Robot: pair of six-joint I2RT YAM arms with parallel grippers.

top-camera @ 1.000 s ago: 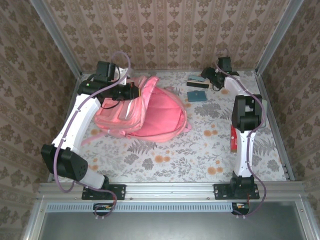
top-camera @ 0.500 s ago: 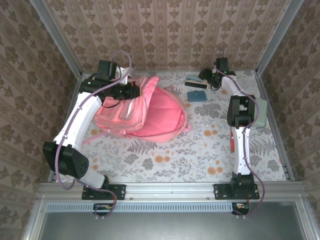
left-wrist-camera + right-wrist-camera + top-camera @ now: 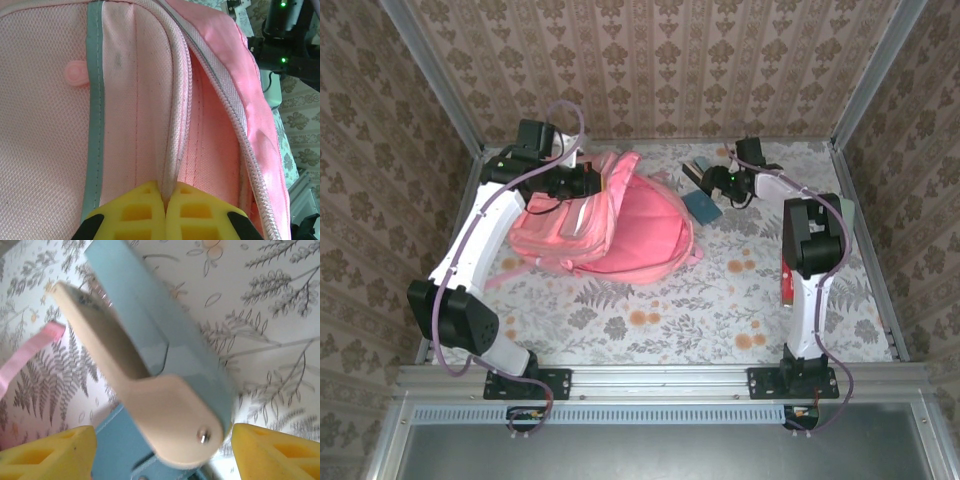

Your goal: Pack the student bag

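Note:
The student bag (image 3: 620, 225), big and pink, lies at the left middle of the table with its main compartment gaping. My left gripper (image 3: 592, 182) is shut on the white-trimmed edge of the bag's opening (image 3: 172, 150), the yellow fingers (image 3: 142, 212) pinching the fabric fold. My right gripper (image 3: 713, 180) hovers at the back right of the bag, fingers wide apart around a light blue and cream stapler (image 3: 165, 390). A gap shows beside the left finger (image 3: 50, 452). A blue stitched case (image 3: 117, 450) lies under the stapler.
The stapler (image 3: 694, 172) and blue case (image 3: 703, 206) sit just right of the bag. A pink strap end (image 3: 27, 355) lies on the floral tablecloth. A red object (image 3: 786, 280) rests beside the right arm. Patterned walls close in the back and both sides.
The right gripper swung left and nearer, from the back right corner to the stapler and blue case, which shifted and turned towards the bag. The left gripper kept its hold on the bag's edge.

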